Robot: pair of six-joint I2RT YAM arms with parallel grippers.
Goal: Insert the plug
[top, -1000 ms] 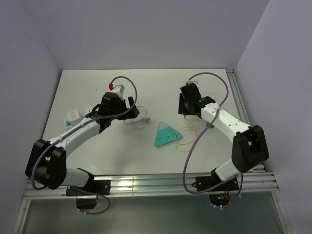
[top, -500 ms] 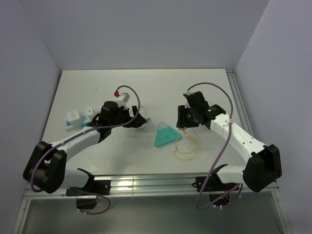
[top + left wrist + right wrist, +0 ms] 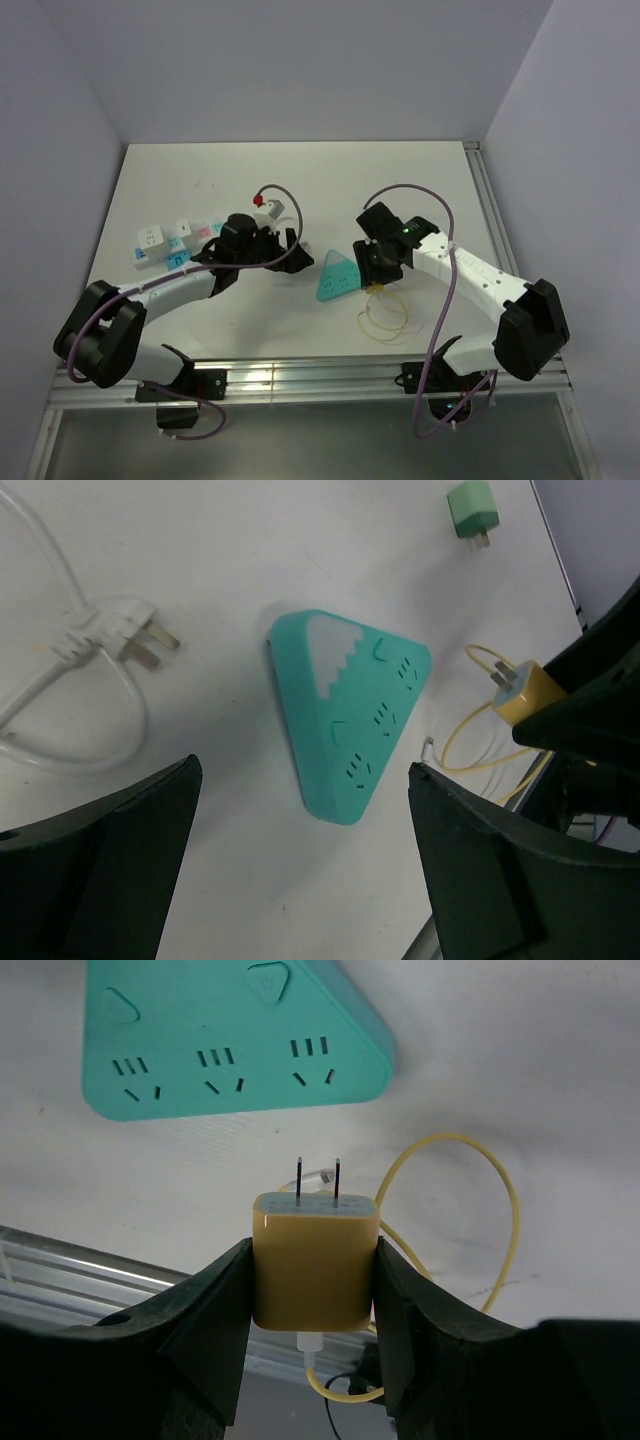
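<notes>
The right jaws were clamped on the yellow plug (image 3: 314,1260), squeezing its body from both sides with its two flat prongs pointing at the teal triangular power strip (image 3: 230,1040). The prongs stood clear of the strip, with a band of bare bench (image 3: 200,170) showing between their tips and the row of three socket groups along the strip's nearest side, so the plug was not yet in. A thin yellow cable (image 3: 500,1210) ran from the back of the plug and looped loosely on the bench beside and behind it. The strip lay flat near the middle of the bench, between the two arms, with a white mountain-shaped patch at one corner. The left jaws were spread wide and held nothing, hanging to the left of the strip, which showed between them in the left wrist view. A white three-pin plug (image 3: 110,645) with its curled cord lay near the strip, and a small green adapter (image 3: 470,502) lay apart from it.
</notes>
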